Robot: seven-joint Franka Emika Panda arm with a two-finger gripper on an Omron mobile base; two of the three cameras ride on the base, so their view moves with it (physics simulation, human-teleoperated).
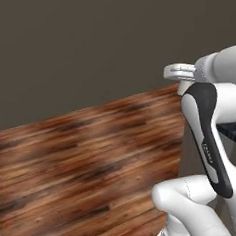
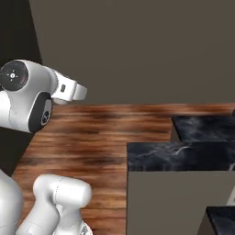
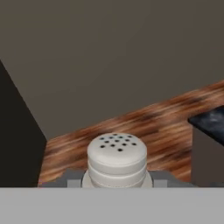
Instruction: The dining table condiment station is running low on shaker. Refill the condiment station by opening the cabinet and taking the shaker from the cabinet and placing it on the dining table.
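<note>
While the end effector [image 3: 117, 183] is closed around the small shaker [image 3: 117, 158] and holds it above the wood floor [image 3: 144, 122], a bump could drop it before the black desk [image 2: 183, 156].

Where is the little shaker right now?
In the hand view, the shaker sits bottom centre, held between the gripper fingers, above the wooden floor, with the dining table off to the right.
</note>
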